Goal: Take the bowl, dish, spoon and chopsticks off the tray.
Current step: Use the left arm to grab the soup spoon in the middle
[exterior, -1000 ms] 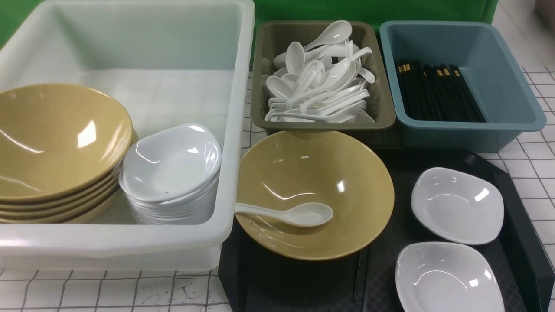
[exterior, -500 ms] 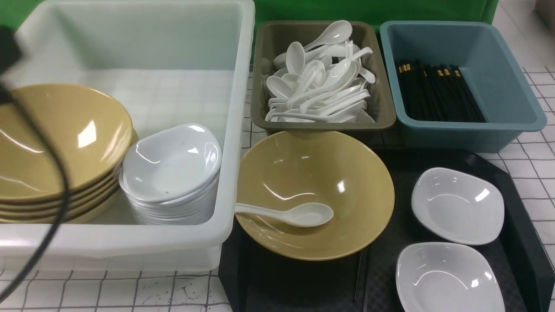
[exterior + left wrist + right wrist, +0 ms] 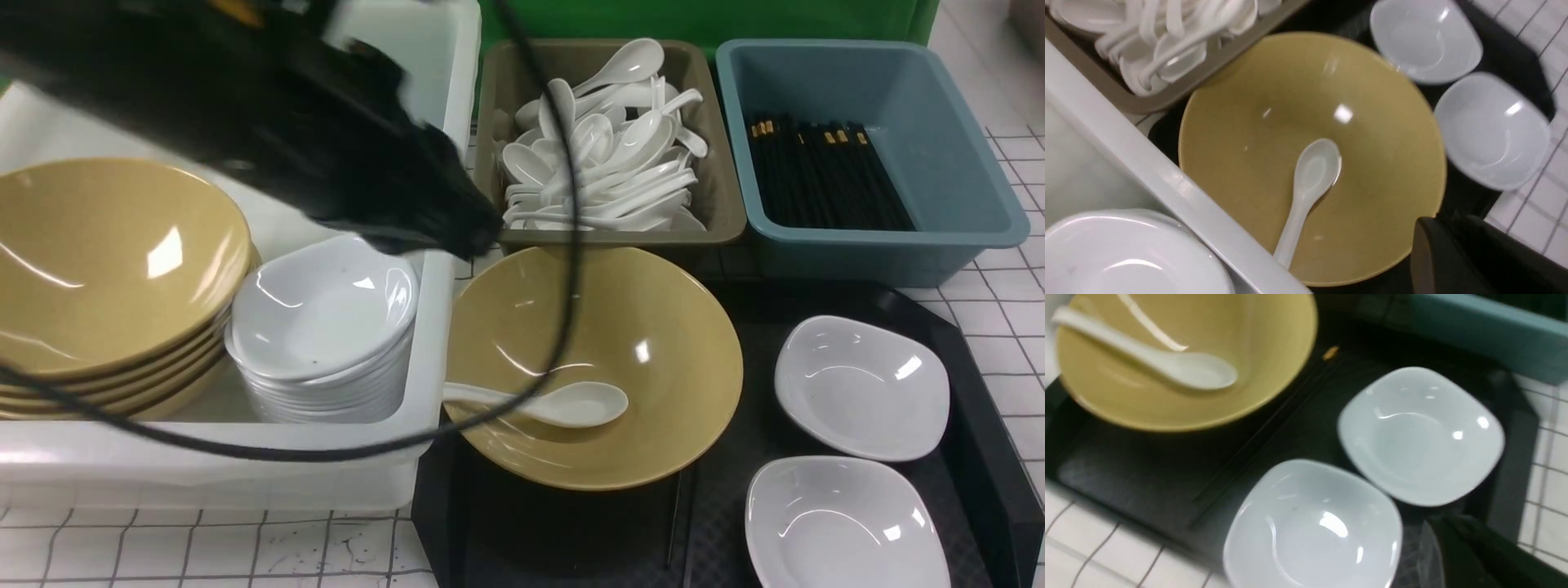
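Note:
The mustard-yellow bowl (image 3: 637, 327) sits on the left part of the black tray (image 3: 992, 457), with the white spoon (image 3: 563, 405) lying in it, handle over the left rim. The black chopsticks (image 3: 1267, 428) lie on the tray, partly under the bowl; a bit shows in the front view (image 3: 674, 523). Two white dishes (image 3: 861, 384) (image 3: 845, 523) sit on the tray's right side. My left gripper (image 3: 469, 237) is a blurred dark shape above the bowl's far-left rim; only one finger (image 3: 1437, 257) shows in its wrist view. Of my right gripper only one finger (image 3: 1457, 555) shows, beside the dishes.
A big translucent white tub (image 3: 441, 327) left of the tray holds stacked yellow bowls (image 3: 106, 269) and stacked white dishes (image 3: 322, 318). Behind the tray stand an olive tub of spoons (image 3: 718, 212) and a blue-grey tub of chopsticks (image 3: 963, 163). A black cable (image 3: 563, 310) hangs over the bowl.
My left arm has swept in from the left over the white tub to the bowl's far-left rim, its cable trailing across the bowl. Nothing on the tray has moved.

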